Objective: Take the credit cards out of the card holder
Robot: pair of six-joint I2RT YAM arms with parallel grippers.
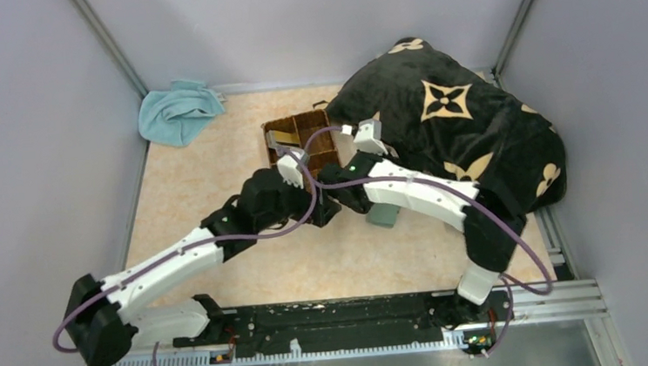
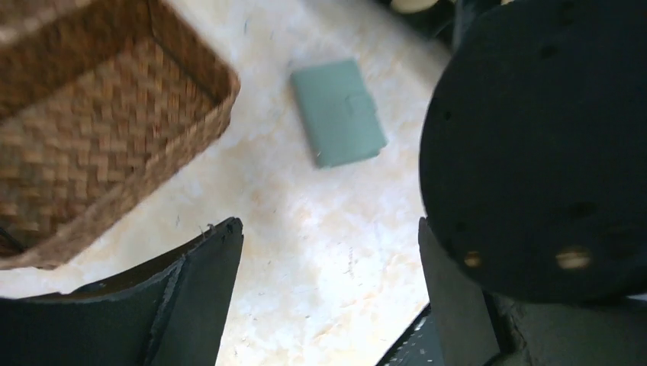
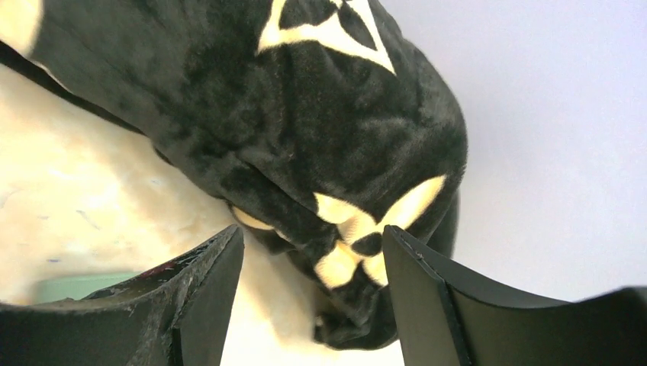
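The card holder (image 2: 338, 112) lies closed and flat on the table, grey-green with a small clasp tab. From above it shows partly under the right arm, card holder (image 1: 383, 217). My left gripper (image 2: 328, 232) hangs open over bare table, short of the holder, with nothing between its fingers. My right gripper (image 3: 313, 240) is open and empty and faces the black blanket. A sliver of the card holder (image 3: 72, 285) shows at its lower left. A flat tan and grey piece that looks like credit cards (image 1: 280, 140) lies in the wicker basket's left compartment.
The brown wicker basket (image 1: 327, 135) stands behind the arms; its corner, basket (image 2: 114, 122), sits left of the left gripper. A black blanket with gold flowers (image 1: 456, 129) fills the back right. A light-blue towel (image 1: 177, 112) lies back left. The right arm's black joint (image 2: 534, 145) crowds the left gripper's right side.
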